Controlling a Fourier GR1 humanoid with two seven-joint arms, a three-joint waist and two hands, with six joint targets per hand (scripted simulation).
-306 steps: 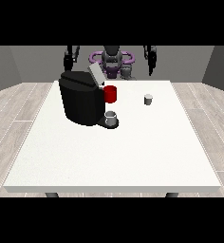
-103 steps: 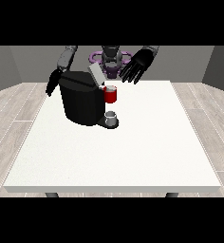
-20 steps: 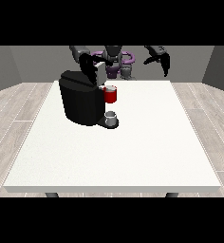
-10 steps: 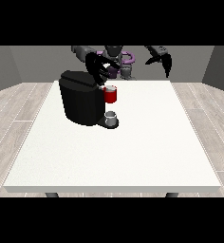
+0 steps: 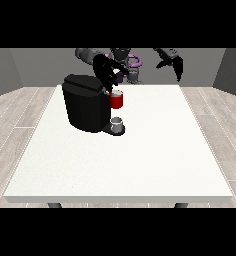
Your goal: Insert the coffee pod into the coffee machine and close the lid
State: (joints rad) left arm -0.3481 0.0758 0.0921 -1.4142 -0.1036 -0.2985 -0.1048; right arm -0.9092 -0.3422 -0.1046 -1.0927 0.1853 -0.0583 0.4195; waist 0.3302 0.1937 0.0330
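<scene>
Black coffee machine (image 5: 86,107) on white tabletop (image 5: 140,160), toward the far edge at view's left of centre. Lid (image 5: 85,83) on top of machine, apparently still raised open, though mostly hidden behind the hand at view's left. Red compartment (image 5: 116,100) projecting from machine's front on the side toward view's right, just above a small grey cup (image 5: 117,124) standing on the machine's base. Coffee pod not made out anywhere on the tabletop or in either hand; possibly inside the red compartment, but cannot tell. Hand at view's left (image 5: 106,74) poised over the machine's upper corner, directly above the red compartment; fingers (image 5: 110,86) spread and pointing downward, tips just above or touching the compartment's rim, contact unclear. Nothing seen grasped in that hand, fingers released rather than clenched. Hand at view's right (image 5: 171,61) raised in the air well apart from machine, beyond the tabletop's far edge; fingers hanging downward, relaxed, grasping nothing. Robot torso (image 5: 124,62) behind the tabletop between both arms, grey with purple parts. Grey wood-plank floor (image 5: 20,115) visible on both sides of tabletop.
</scene>
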